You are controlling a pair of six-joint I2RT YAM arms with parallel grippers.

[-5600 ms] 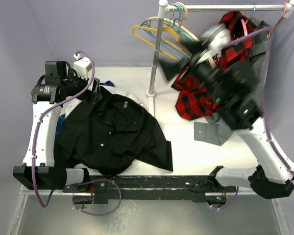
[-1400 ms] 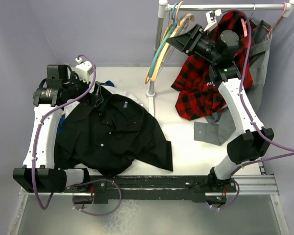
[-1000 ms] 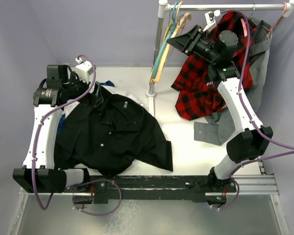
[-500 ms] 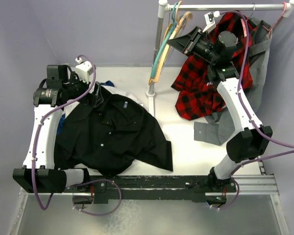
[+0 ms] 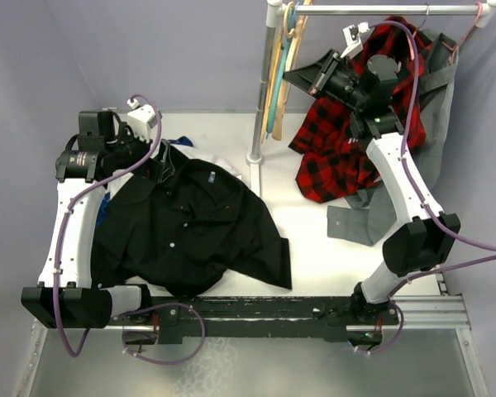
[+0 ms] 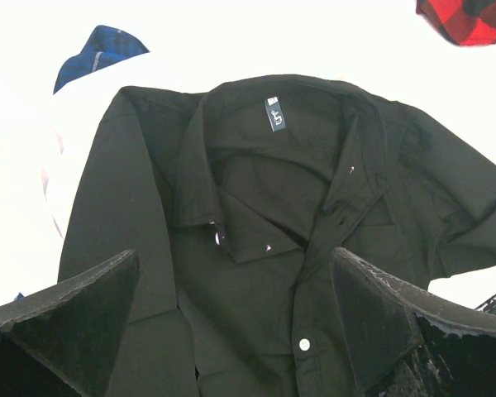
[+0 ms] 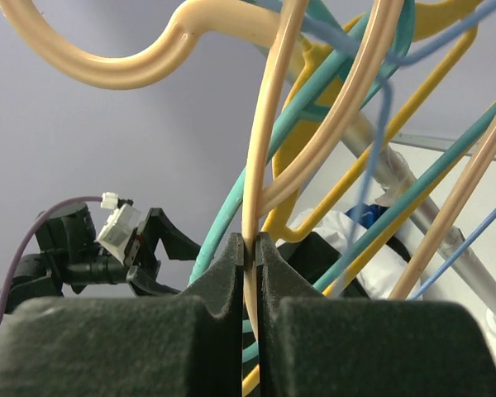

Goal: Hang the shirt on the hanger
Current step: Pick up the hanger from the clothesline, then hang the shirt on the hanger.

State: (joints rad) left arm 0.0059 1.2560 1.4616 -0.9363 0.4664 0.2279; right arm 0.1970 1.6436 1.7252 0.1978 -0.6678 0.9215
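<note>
Task status: early stage. The right gripper (image 7: 250, 248) is clamped on one arm of the hanger (image 7: 267, 124), which hangs from the rail (image 5: 380, 11) at the far side among the other hangers (image 7: 302, 157) (teal and yellow, crowded close). The shirt (image 5: 190, 223) lies spread on the table (image 5: 314, 265) at the left, beneath the left gripper (image 6: 236, 256), whose jaws stand apart and empty; unhooking, transfer and threading into the shoulders appear to remain.
</note>
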